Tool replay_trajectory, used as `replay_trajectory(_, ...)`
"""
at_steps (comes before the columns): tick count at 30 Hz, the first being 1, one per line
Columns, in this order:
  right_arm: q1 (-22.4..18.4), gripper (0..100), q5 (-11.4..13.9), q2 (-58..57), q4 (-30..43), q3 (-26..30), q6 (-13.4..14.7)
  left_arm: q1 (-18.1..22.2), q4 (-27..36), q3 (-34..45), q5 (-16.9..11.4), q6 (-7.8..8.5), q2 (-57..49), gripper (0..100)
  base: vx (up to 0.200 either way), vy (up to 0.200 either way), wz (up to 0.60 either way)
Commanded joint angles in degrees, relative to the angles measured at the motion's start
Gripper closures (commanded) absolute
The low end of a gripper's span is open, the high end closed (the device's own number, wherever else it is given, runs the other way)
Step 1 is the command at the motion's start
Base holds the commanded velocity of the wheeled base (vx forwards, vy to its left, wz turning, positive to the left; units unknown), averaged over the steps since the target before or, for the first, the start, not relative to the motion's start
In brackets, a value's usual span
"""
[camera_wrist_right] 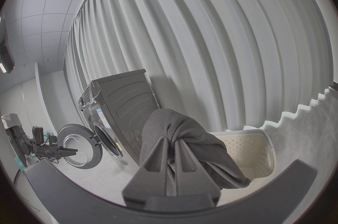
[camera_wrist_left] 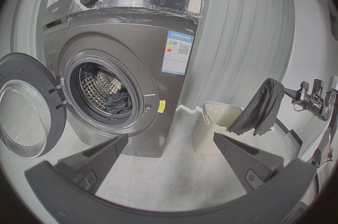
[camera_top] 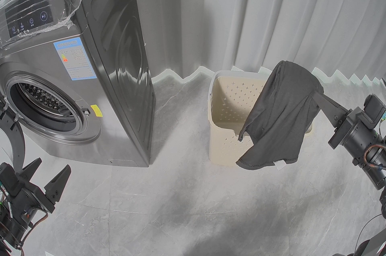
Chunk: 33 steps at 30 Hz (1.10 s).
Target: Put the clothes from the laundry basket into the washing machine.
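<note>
Right gripper (camera_wrist_right: 171,144) is pinched tight on a bunched fold of the dark shirt (camera_top: 281,116), hanging over the basket (camera_top: 219,116) on the right. It looks light and floppy, so I'd keep hold of that bunch. My left gripper (camera_top: 52,167) is wide open with nothing in it, near the washer (camera_top: 116,48)

Right gripper (camera_wrist_right: 171,141): fingers pinched together on a dark grey garment (camera_wrist_right: 183,129), which bunches over the tips and drapes beyond them.
Laundry basket (camera_wrist_right: 257,152): cream, perforated, just past the hanging cloth.
Washing machine (camera_wrist_right: 130,105): farther off, door (camera_wrist_right: 75,145) swung open.
Left gripper (camera_wrist_right: 68,151): near that door.
Curtain (camera_wrist_right: 211,42): behind everything.
</note>
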Motion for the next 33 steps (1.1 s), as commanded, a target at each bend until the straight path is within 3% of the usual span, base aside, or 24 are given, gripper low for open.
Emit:
replay_trajectory(1,0.1,100,-0.1,-0.3,-0.1,-0.8,0.0,-0.2,0.0,0.1,0.0,-0.19,0.2,0,0.000,0.000,0.00)
replay_trajectory(9,0.1,100,0.0,-0.3,-0.1,-1.7,-0.1,-0.2,0.2,0.8,0.0,0.07,0.2,0,0.000,0.000,0.00)
replay_trajectory(15,0.2,100,0.0,-0.3,-0.1,-1.5,-0.1,-0.2,-0.2,1.1,-0.1,0.07,-0.1,0,-0.200,0.000,0.00)
replay_trajectory(33,0.2,100,0.2,-0.2,-0.1,-2.1,-0.1,-0.2,0.0,1.5,0.0,-0.28,-0.4,0,0.000,0.000,0.00)
